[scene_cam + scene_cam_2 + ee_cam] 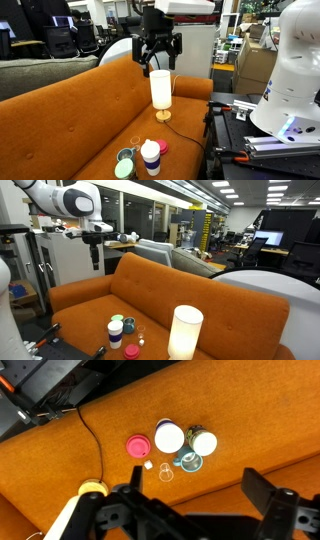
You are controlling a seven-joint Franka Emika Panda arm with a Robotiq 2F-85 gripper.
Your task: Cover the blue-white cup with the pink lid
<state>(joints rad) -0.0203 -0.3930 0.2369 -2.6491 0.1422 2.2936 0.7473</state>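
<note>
The blue-white cup [150, 156] stands upright on the orange sofa seat; it also shows in the exterior view [115, 332] and from above in the wrist view [169, 437]. The pink lid [163, 146] lies flat on the seat right beside the cup, seen too in the exterior view [131, 351] and the wrist view [138, 446]. My gripper [157, 52] hangs high above the sofa, well above both, open and empty. It shows in the exterior view [97, 252], and its two fingers frame the bottom of the wrist view [195, 500].
A tall white cylinder [160, 88] stands on the seat near the cup. A pale green disc [203, 442] and a green-rimmed round container [188, 459] lie against the cup. A small clear ring [166, 472] and a black cable [95, 440] lie nearby.
</note>
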